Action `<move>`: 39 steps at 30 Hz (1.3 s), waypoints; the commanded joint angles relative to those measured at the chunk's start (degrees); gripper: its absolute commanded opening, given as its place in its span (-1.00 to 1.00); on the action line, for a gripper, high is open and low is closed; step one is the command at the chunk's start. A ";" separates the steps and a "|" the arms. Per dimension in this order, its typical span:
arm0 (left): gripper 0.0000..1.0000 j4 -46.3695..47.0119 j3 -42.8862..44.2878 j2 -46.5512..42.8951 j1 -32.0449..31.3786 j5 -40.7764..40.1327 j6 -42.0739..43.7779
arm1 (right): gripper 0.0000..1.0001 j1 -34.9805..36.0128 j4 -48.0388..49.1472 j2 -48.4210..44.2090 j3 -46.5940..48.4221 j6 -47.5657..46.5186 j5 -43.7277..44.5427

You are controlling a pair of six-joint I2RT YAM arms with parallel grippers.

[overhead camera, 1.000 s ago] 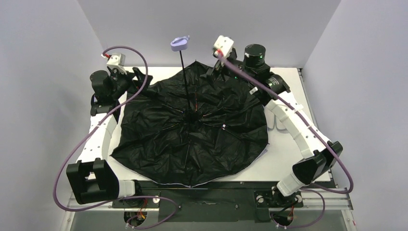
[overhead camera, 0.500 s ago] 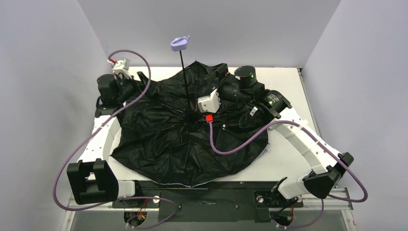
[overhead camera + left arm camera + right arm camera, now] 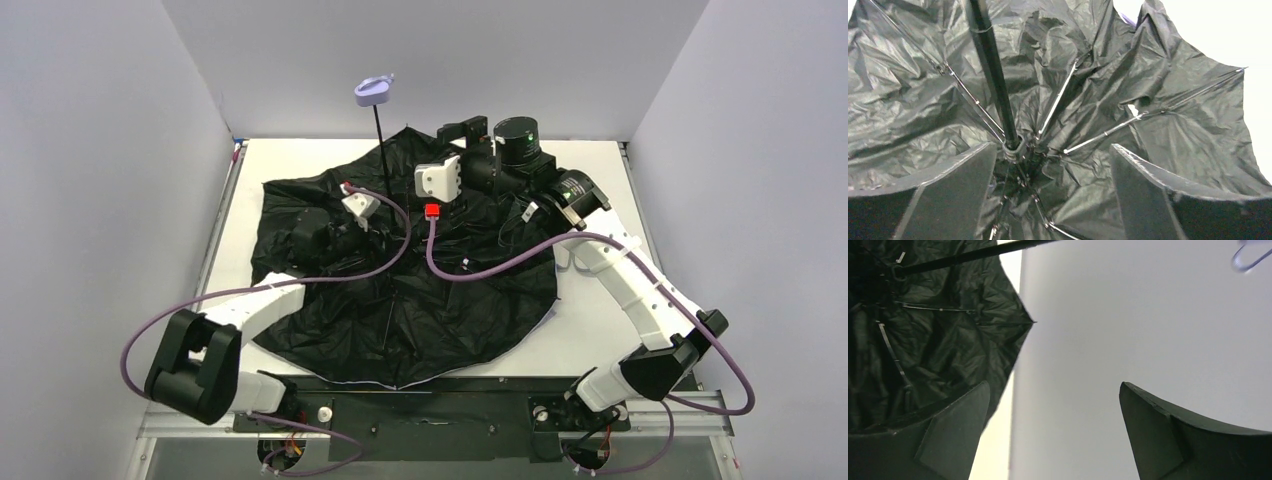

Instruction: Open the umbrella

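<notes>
- Top external view: umbrella (image 3: 400, 290) is seen spread inside-up on the bench (image 3: 600, 330), shaft (image 3: 383, 170) standing, handle (image 3: 373, 90) topmost.
- Left tool (image 3: 1053, 146), jaws wide with nothing held, is poised beside the hub (image 3: 1013, 145), probably to seat it.
- Right tool (image 3: 1053, 384) is raised clear, wide apart, nothing gripped.

White table (image 3: 290, 160); grey walls (image 3: 450, 50) on three sides; black strip (image 3: 480, 392) along front.

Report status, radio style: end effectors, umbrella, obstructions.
Left end effector open, near umbrella hub. Right end effector open, empty. Canopy spread, inside up, handle raised. No obstruction seen.
</notes>
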 commanded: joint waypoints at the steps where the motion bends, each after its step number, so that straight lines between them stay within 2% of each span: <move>1: 0.46 14.21 1.47 3.91 -2.56 -6.94 0.80 | 0.93 -0.84 -2.00 -1.10 0.78 10.50 0.26; 7: 0.02 16.96 2.58 8.44 -2.74 -7.97 1.61 | 0.92 -1.23 -3.43 -1.71 0.23 13.96 1.03; 14: -0.25 18.33 1.50 13.04 -2.29 -7.11 3.98 | 0.91 -1.85 -4.11 -0.84 0.56 17.45 1.45; 22: -0.57 17.81 2.67 19.67 -0.62 -8.16 0.77 | 0.91 -2.27 -4.41 0.58 1.41 19.37 1.29; 29: -0.59 14.59 0.86 21.67 -0.93 -6.33 3.42 | 0.91 -3.96 -4.78 3.09 4.08 23.99 -0.71; 39: -0.53 7.81 5.26 25.44 -2.29 -7.43 3.51 | 0.84 -7.01 -4.87 8.83 8.38 40.75 -12.09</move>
